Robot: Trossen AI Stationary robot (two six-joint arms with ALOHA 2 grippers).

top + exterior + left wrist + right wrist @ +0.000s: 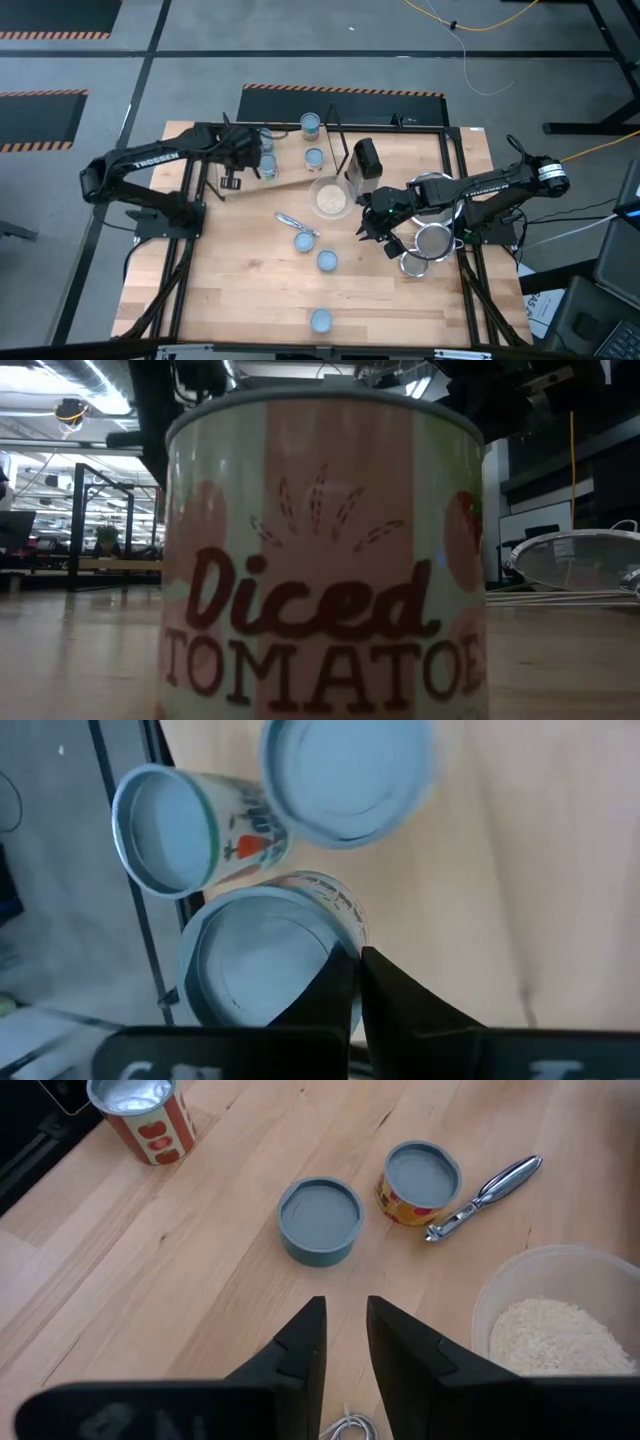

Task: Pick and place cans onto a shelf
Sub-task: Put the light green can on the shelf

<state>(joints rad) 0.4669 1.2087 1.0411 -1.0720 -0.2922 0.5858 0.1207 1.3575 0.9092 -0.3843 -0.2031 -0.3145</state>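
Tabletop (240,300) | left fingers (357,982) pressed together over shelf cans (255,965) | right fingers (345,1335) slightly parted, empty

**Pale blue lids, red tomato labels**

Pale blue-grey tops on the cans (327,260) across light honey wood of the tabletop (240,290). Cream label with salmon bands, dark red "Diced" script and brown "TOMATO" lettering on the nearest can (325,560). Red tomato print on another can (140,1115). Yellow-and-red side on a third can (420,1180). Translucent whitish bowl (520,1295) of off-white grains. Silvery mesh strainers (432,240).
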